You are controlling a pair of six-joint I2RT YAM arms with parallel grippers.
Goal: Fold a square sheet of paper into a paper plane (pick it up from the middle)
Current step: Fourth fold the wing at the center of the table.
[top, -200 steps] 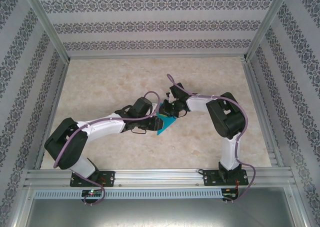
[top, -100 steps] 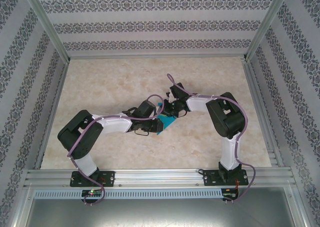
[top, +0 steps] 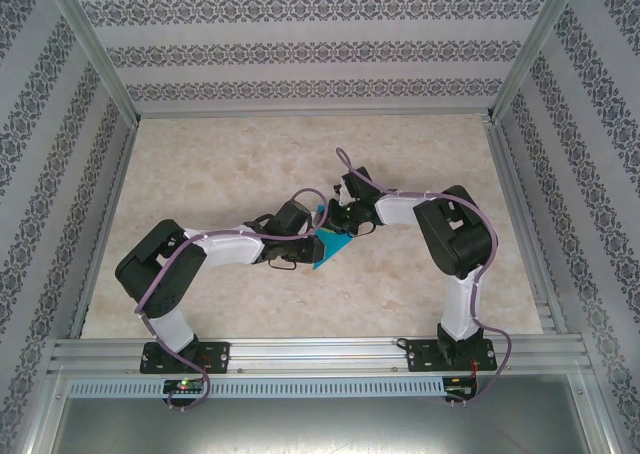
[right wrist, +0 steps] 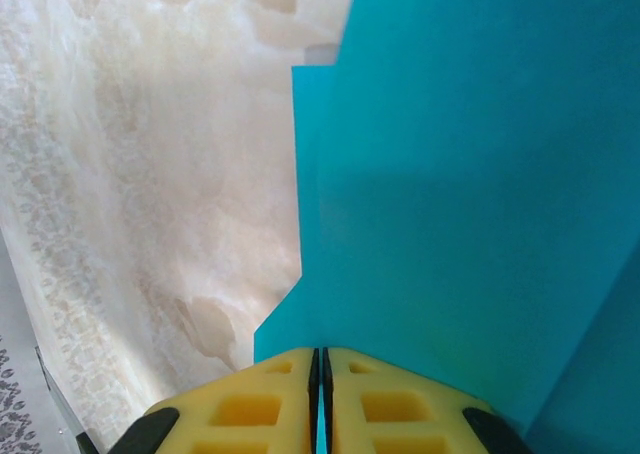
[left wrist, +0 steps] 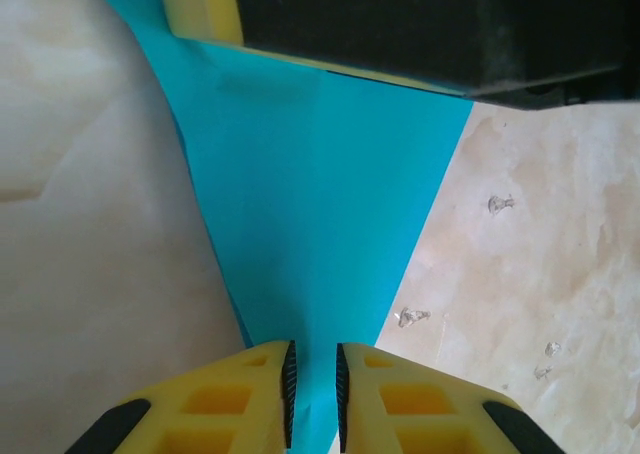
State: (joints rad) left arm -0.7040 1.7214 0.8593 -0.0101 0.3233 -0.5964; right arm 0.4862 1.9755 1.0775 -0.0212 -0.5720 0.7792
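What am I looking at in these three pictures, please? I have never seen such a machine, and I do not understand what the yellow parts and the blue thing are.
These are two robot arms bolted to the near edge of a table. The wide picture comes from a camera above and behind them. The two close pictures come from a small camera on each wrist. The yellow parts are the fingers of the left gripper and the right gripper. The blue thing is a partly folded sheet of paper. The right gripper pinches it between its two fingers, near the middle of the table.
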